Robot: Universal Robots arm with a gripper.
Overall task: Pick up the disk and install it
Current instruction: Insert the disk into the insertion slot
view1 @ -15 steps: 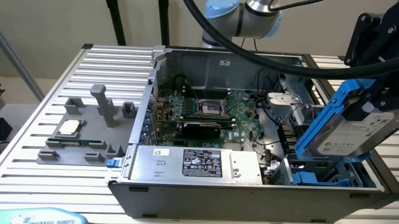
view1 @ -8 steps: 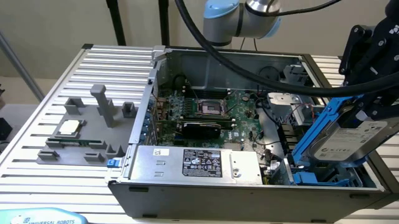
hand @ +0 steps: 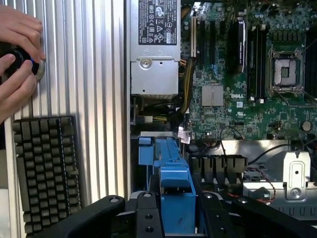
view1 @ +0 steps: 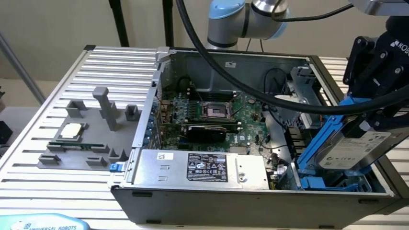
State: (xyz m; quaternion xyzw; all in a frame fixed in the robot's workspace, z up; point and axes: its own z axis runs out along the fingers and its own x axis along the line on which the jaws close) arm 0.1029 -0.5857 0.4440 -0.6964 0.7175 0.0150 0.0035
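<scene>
**Disk clamped in the jaws, slanted over the case's blue drive bay**

The gripper point(view1: 365, 122) has its jaws partway closed on both sides of the blue carrier that frames the disk point(view1: 353, 152). The disk hangs beneath the jaws, with its long axis running steeply down and away from them. Its lower end sits just above the blue bay rails point(view1: 317, 183) in a corner of the computer case point(view1: 255, 203). "DELL" is readable on the motherboard point(hand: 233, 114) beyond the jaws. "UNIVERSAL ROBOTS" is readable on the pale-blue pendant point(view1: 38, 224) lying on the table point(view1: 32, 143). The disk's white label and the black label on the power supply point(view1: 204, 167) are too small to read.
</scene>
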